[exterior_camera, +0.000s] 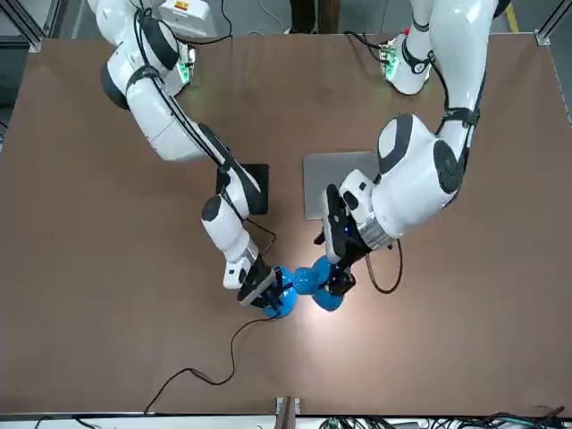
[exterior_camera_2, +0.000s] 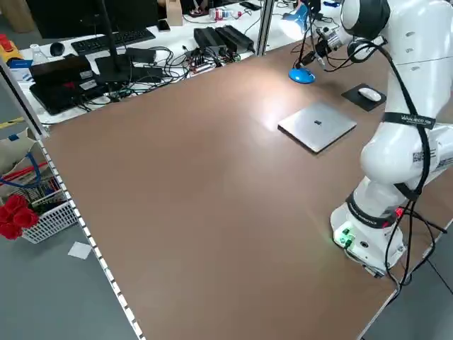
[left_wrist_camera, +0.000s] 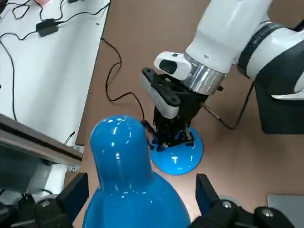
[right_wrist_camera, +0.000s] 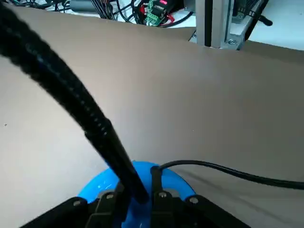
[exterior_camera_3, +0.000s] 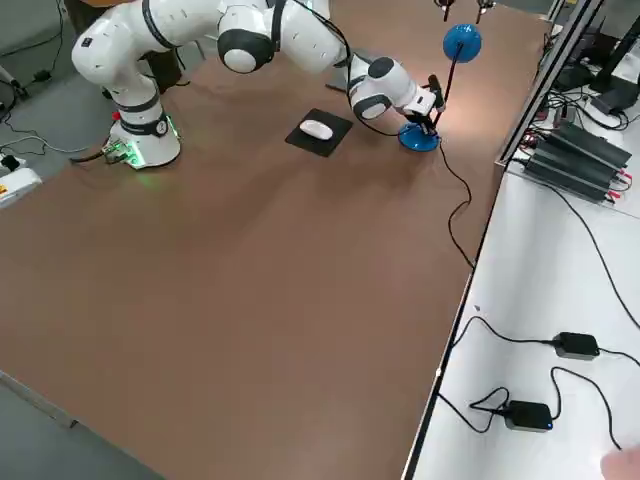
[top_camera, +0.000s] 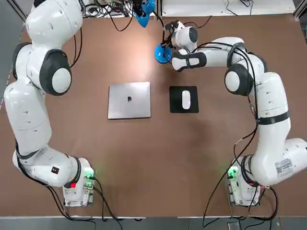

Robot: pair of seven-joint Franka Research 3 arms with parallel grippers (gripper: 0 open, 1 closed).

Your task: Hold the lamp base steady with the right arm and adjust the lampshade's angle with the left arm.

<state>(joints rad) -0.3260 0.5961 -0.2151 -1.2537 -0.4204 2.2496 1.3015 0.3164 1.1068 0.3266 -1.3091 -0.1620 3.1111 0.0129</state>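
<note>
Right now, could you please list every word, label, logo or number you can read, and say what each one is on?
No text is legible.
White sticker on the right arm: too small to read.
Black band on the left arm: white print, too small to read.
Laptop lid: a dark logo, no words.

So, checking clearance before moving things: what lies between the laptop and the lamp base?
Only bare table; the top view shows nothing between the laptop and the lamp base.

Glossy blue lampshade (left_wrist_camera: 126, 180) and lamp base (left_wrist_camera: 178, 158), black neck (right_wrist_camera: 76, 102).
</note>
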